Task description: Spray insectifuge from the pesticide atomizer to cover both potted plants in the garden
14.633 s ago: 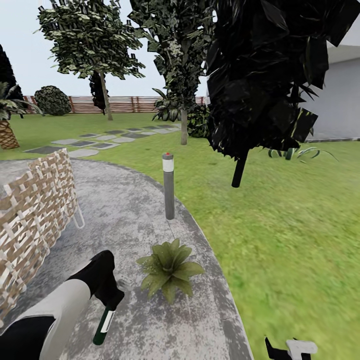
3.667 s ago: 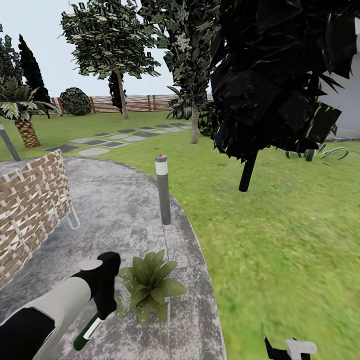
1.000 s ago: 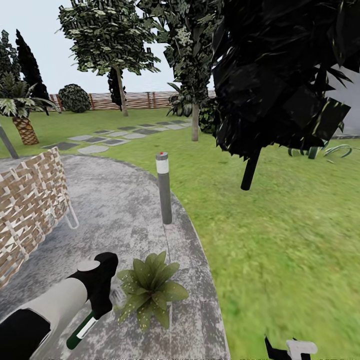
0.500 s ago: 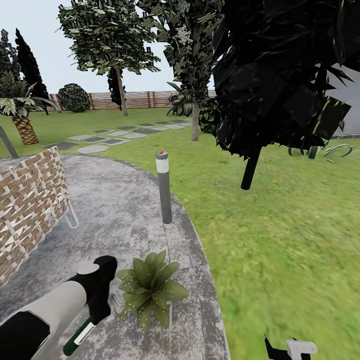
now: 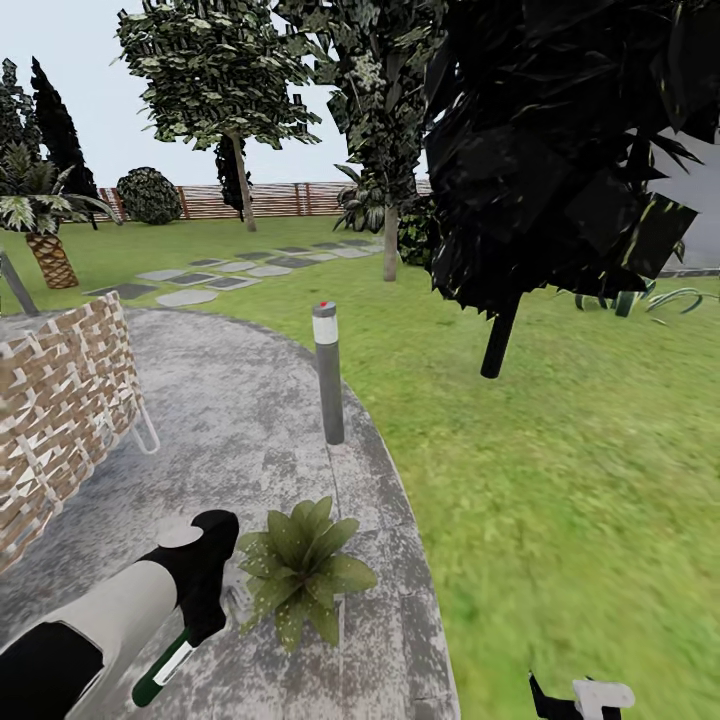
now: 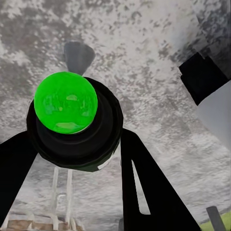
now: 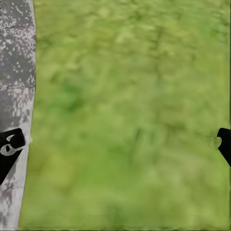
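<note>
My left gripper (image 5: 203,612) is shut on the pesticide atomizer (image 5: 160,668), a slim dark green bottle with a white label that slants down toward the paving. In the left wrist view the atomizer (image 6: 66,102) shows end-on with a bright green top, and a black finger (image 6: 144,187) lies along each side. One potted plant (image 5: 300,575), a low rosette of broad green leaves, sits on the patio just right of that gripper, its leaves almost touching it. My right gripper (image 7: 115,144) hangs open over the grass and shows at the lower right (image 5: 585,697).
A grey bollard lamp (image 5: 327,375) stands at the edge of the patio (image 5: 240,400), behind the plant. A woven wicker chair (image 5: 60,410) is at the left. Lawn (image 5: 560,480) spreads to the right, with a dark tree (image 5: 500,345), stepping stones (image 5: 190,285) and a wooden fence (image 5: 290,200) beyond.
In the last second the left gripper and atomizer dipped and wobbled slightly beside the plant. Since the earliest frame the view has turned and the gripper stands closer to the plant.
</note>
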Robot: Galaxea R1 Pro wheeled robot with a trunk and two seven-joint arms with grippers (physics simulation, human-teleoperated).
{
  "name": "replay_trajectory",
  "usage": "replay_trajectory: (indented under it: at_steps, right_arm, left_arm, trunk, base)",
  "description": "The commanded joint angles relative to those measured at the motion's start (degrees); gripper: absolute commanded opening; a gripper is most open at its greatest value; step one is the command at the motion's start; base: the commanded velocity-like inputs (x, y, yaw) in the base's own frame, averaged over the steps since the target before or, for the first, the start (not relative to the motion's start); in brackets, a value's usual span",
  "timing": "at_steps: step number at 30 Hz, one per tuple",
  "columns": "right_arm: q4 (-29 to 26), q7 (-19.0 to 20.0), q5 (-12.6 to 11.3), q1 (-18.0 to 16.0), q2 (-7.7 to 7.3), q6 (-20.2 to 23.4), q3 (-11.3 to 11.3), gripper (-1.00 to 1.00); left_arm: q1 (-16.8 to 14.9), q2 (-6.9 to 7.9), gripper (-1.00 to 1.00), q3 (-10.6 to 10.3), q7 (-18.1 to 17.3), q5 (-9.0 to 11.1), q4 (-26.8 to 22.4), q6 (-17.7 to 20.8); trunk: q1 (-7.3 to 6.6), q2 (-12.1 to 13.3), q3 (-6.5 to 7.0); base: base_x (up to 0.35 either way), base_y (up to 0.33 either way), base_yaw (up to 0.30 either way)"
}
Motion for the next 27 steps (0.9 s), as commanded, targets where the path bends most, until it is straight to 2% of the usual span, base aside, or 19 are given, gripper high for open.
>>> replay_trajectory:
  at_steps: [1,7,11,14,18,20,21,23,24,27]
  right_arm:
    - [0.02,0.5,0.08,-0.04,0.0,-0.17,-0.48,1.0]
    - [0.02,0.5,0.06,-0.04,0.0,-0.17,-0.48,1.0]
    - [0.02,0.5,0.06,-0.04,0.0,-0.17,-0.49,1.0]
    - [0.02,0.5,0.06,-0.04,0.0,-0.17,-0.49,1.0]
    - [0.02,0.55,0.13,-0.04,0.0,-0.17,-0.42,1.0]
    - [0.02,0.58,0.14,-0.04,0.0,-0.17,-0.41,1.0]
    - [0.02,0.58,0.14,-0.04,0.0,-0.17,-0.4,1.0]
    - [0.02,0.54,0.15,-0.04,0.0,-0.17,-0.45,1.0]
    - [0.02,0.54,0.15,-0.04,0.0,-0.17,-0.47,1.0]
    - [0.02,0.53,0.15,-0.04,0.0,-0.17,-0.47,1.0]
  left_arm:
    - [-0.05,0.11,-1.0,-0.04,-0.55,-0.4,-0.24,0.52]
    - [-0.68,-0.11,-1.0,0.03,-0.38,-0.4,-0.36,0.76]
    - [-1.36,-0.1,-1.0,0.15,-0.77,-0.31,-0.41,2.28]
    - [-2.48,-0.34,-1.0,1.45,-0.82,0.18,-0.49,5.2]
    - [-2.69,-0.3,-1.0,2.21,-1.08,0.33,-2.2,6.29]
    - [-3.2,-0.13,-1.0,5.31,-1.0,0.39,-2.91,6.38]
    - [-3.72,-0.08,-1.0,8.46,-0.82,0.34,-3.55,6.39]
    - [-4.15,-0.18,-1.0,13.2,-0.57,-0.06,-4.1,6.4]
    - [-4.04,-0.23,-1.0,14.75,-0.42,-0.2,-4.25,6.4]
    - [-3.46,-0.11,-1.0,15.97,-0.05,-0.36,-4.34,6.4]
  trunk:
    - [-0.04,-0.03,-0.05]
    - [-0.04,-0.03,-0.05]
    - [-0.04,-0.03,-0.05]
    - [-0.04,-0.03,-0.05]
    - [-0.04,-0.03,-0.05]
    - [-0.04,-0.03,-0.05]
    - [-0.04,-0.03,-0.05]
    - [-0.04,-0.03,-0.05]
    - [-0.04,-0.03,-0.05]
    - [-0.04,-0.03,-0.05]
  base:
    - [-0.304,0.0,0.0]
    - [-0.298,0.0,0.0]
    - [-0.172,0.0,0.0]
    - [-0.14,0.0,0.087]
    - [-0.033,0.0,0.237]
    - [-0.005,0.0,0.271]
    - [-0.002,0.0,0.275]
    - [-0.001,0.0,0.276]
    - [0.0,0.0,0.277]
    - [0.0,0.0,0.277]
